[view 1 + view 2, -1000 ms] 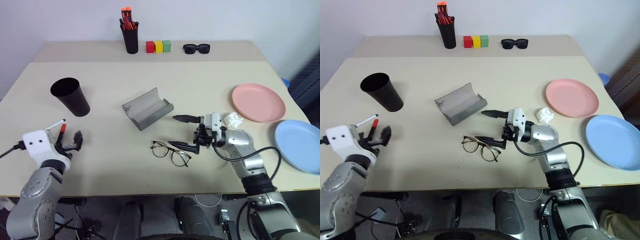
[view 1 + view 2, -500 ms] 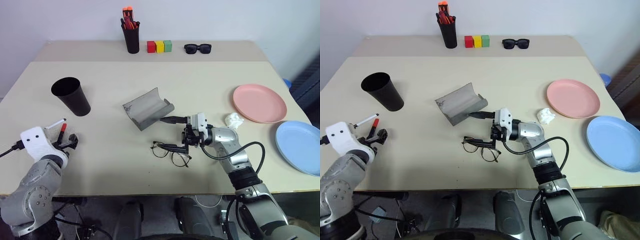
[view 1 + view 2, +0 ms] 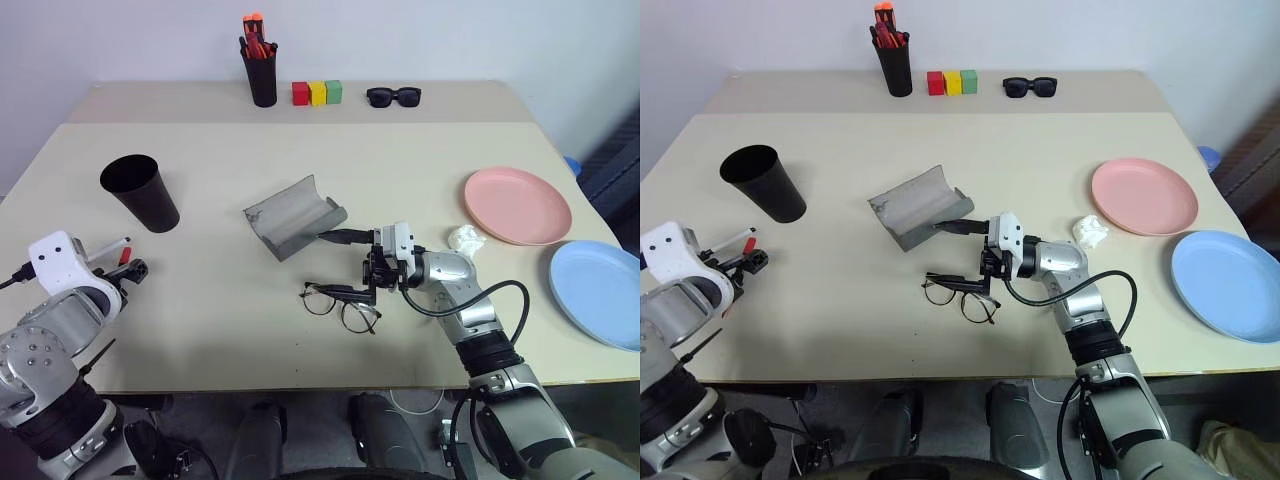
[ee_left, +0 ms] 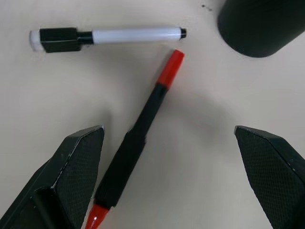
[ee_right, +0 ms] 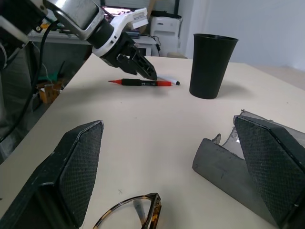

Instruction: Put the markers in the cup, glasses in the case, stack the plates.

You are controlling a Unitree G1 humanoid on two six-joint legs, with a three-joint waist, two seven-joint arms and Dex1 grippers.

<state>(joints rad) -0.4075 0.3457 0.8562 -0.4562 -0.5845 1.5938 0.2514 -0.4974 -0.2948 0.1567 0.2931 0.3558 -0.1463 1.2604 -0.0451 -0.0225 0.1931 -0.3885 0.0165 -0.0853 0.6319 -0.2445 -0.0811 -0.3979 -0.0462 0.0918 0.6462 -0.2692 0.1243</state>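
The beige desk (image 3: 400, 150) carries everything. At its right edge lie the two plates, apart and unstacked: the light blue plate (image 3: 597, 292) nearer the robot and the salmon pink plate (image 3: 518, 205) just behind it, with a crumpled white wad (image 3: 464, 238) beside the pink one.

Mid-desk, the grey case (image 3: 293, 216) lies open, its trough facing up and its long axis running diagonally from near left to far right. The wide black cup (image 3: 140, 192) stands upright, mouth up, on the left part of the desk.

The right claw (image 3: 345, 264) reaches leftward above the desk, its two fingers spread wide and holding nothing, one by the case's near corner, the other over the glasses (image 3: 341, 303). The glasses rest on the desk just in front of the case, frame running roughly left to right. The right wrist view adds a mottled brown tint to their rim.

The left claw (image 4: 167, 181) hangs over the markers near the left front edge, fingers wide apart, empty. The left wrist view gives the markers in full: the white marker (image 4: 105, 36) and the black marker (image 4: 138, 138) lie at an angle, tips almost meeting near the cup. From the head views both are mostly hidden behind the wrist.

Along the far edge: a pen holder (image 3: 261, 73), three coloured blocks (image 3: 316, 93), sunglasses (image 3: 393, 96).
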